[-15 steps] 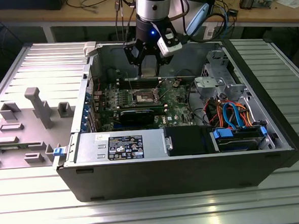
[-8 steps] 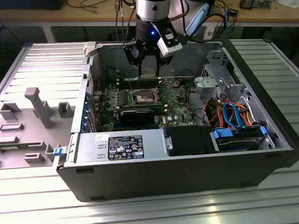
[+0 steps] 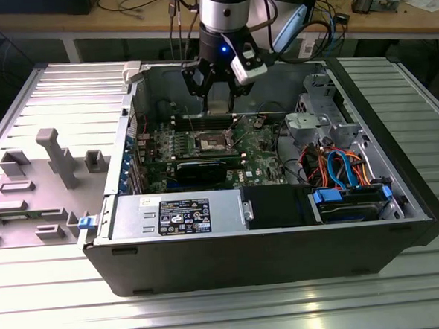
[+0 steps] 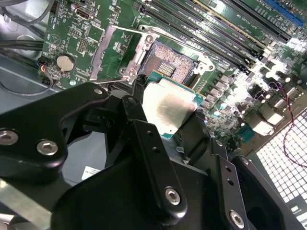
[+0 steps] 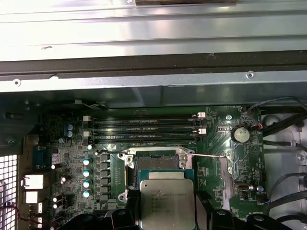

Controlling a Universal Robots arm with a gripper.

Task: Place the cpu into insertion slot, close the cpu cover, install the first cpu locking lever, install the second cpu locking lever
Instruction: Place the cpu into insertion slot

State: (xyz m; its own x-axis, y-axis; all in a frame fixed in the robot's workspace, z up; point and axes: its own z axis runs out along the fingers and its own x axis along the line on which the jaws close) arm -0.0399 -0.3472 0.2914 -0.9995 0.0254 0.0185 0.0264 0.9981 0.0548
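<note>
At the exterior view's left a grey parts tray with raised holders lies on the desk point(image 3: 228, 313). In the middle, inside the open computer case point(image 3: 270, 258), the pincer point(image 3: 217, 96) hangs over the far part of the green board point(image 3: 259, 141), clamped on the cpu point(image 4: 168, 108) by opposite edges. The cpu hovers just above the bare insertion slot point(image 4: 168, 64), unseated, with the cpu cover point(image 4: 115, 48) swung open. The chip looks light and stiff, and probably delicate underneath, so holding it by the edges suits it.

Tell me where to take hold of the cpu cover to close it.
The cpu cover lies flipped open beside the insertion slot, a thin frame; probably pinch its bar farthest from the slot, coming from that outer side.
</note>
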